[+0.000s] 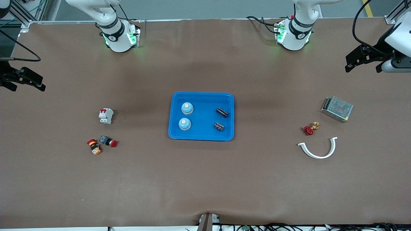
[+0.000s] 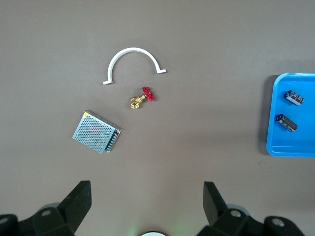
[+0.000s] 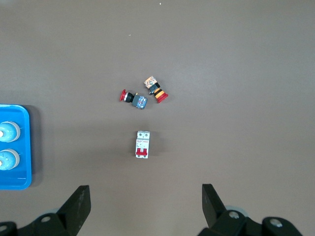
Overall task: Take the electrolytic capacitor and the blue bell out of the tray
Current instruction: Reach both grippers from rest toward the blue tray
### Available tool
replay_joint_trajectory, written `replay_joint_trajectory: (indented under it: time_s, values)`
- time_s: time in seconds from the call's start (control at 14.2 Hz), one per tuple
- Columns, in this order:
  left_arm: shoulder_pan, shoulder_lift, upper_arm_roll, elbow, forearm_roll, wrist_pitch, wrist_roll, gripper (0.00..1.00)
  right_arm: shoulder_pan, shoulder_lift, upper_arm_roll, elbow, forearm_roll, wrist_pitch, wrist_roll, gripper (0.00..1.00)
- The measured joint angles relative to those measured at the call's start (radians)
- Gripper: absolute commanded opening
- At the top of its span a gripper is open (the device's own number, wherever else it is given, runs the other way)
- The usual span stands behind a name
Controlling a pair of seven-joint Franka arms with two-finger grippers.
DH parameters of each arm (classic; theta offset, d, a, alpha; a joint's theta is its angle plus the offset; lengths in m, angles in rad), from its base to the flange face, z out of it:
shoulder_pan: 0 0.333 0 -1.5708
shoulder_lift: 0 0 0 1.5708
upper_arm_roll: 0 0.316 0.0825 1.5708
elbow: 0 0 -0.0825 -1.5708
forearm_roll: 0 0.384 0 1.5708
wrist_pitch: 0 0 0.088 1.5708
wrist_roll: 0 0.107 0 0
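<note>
Front view shows the blue tray (image 1: 201, 134) mid-tabletop with two bells (image 1: 187, 108) (image 1: 184, 124) toward my right arm's end and two capacitors (image 1: 222, 112) (image 1: 219, 126) toward my left arm's end. My left tool (image 1: 364, 57) hangs empty with fingers apart at its end of the tabletop, near the power supply (image 1: 336, 109). My right tool (image 1: 24, 79) waits likewise, fingers spread, near the circuit breaker (image 1: 106, 115).

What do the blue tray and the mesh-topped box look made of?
The tray looks like glossy moulded plastic: uniform bright blue, rounded rim. The box looks like bare metal: silvery grey, perforated top. Neither is certain from looks alone.
</note>
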Motion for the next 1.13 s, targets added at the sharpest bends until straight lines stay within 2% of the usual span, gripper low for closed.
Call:
replay_joint_trajectory:
  time_s: [0.56,0.7,0.92,1.13]
  values:
    - [-0.005,0.01,-0.013,-0.001,0.0,-0.002,0.0,1.0,0.002,0.0,0.002,0.0,0.003,0.001,0.0,1.0]
    - [-0.011,0.034,-0.07,-0.002,0.0,-0.002,-0.02,1.0,0.009,0.0,0.007,0.0,0.022,0.002,0.023,1.0]
    - [-0.02,0.089,-0.194,-0.003,0.0,0.003,-0.216,1.0,0.043,0.0,0.012,0.0,0.058,0.002,0.129,1.0]
    - [-0.025,0.153,-0.284,-0.006,0.0,0.04,-0.383,1.0,0.123,0.0,0.014,-0.001,0.062,0.015,0.239,1.0]
